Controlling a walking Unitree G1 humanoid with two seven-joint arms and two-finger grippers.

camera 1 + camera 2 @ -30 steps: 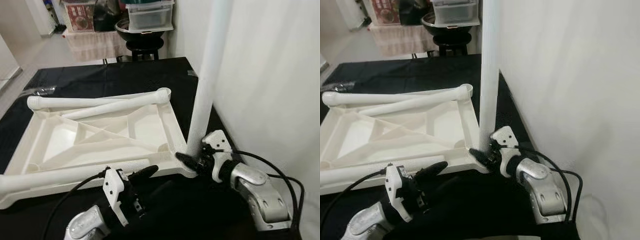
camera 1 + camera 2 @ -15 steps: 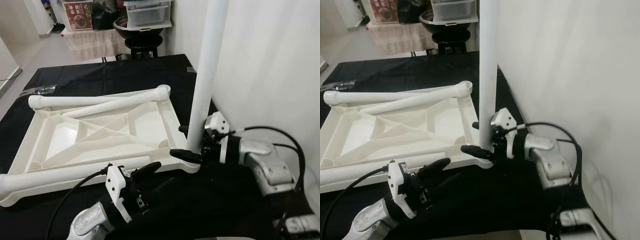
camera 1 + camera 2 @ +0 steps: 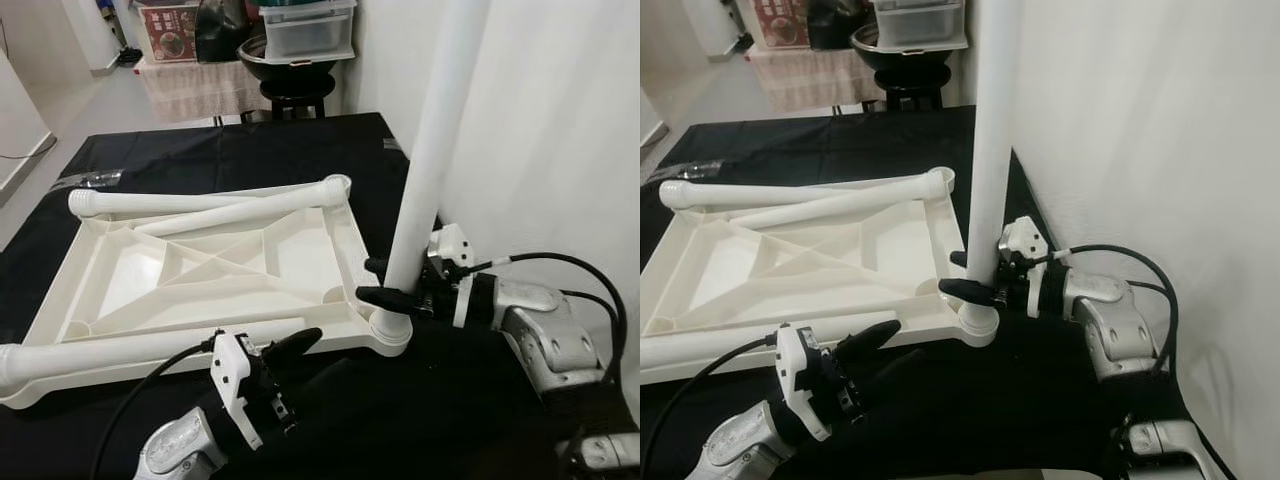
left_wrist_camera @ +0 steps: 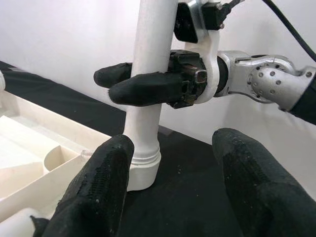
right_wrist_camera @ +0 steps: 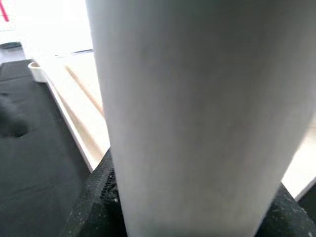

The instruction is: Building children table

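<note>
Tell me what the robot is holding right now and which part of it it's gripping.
The right gripper clamps the upright white table leg low on its shaft, just above the corner socket of the upturned tabletop. The left gripper is open, holding nothing.

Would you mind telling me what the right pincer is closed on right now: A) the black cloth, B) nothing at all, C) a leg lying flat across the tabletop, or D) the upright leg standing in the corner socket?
D: the right pincer has its fingers on either side of the upright leg, just above the socket.
</note>
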